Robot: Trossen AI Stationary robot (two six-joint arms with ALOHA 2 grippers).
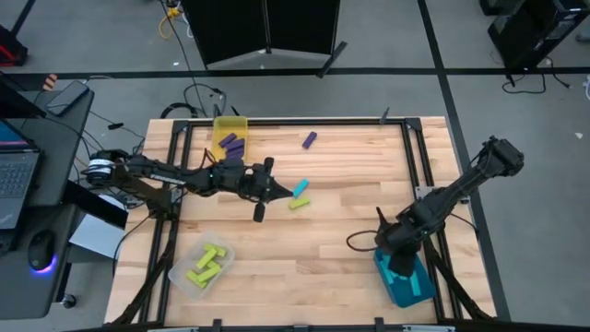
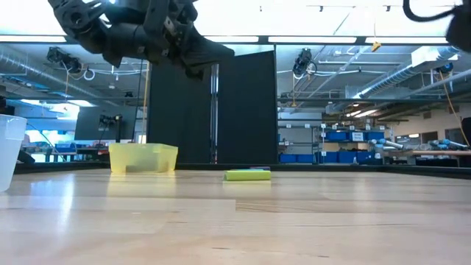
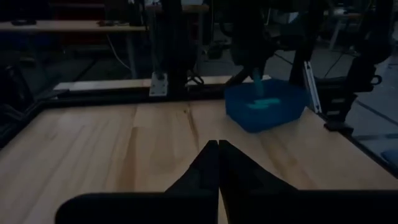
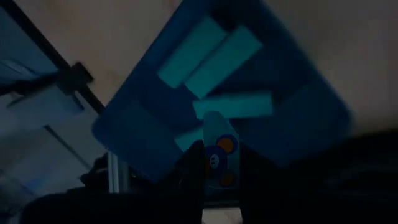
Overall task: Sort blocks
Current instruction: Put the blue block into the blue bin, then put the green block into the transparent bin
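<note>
Over teal bin (image 1: 406, 281), right gripper (image 4: 216, 163) clamped on cyan block (image 4: 217, 149), release due; left gripper (image 3: 217, 163) together, empty, near yellow-green block (image 1: 298, 204).

Your wooden bench (image 1: 323, 240) carried three bins: yellow (image 1: 230, 129), clear (image 1: 203, 267), teal (image 1: 404, 279); loose purple (image 1: 309, 140), cyan (image 1: 300, 189) and green (image 1: 298, 203) blocks lay mid-bench.
</note>
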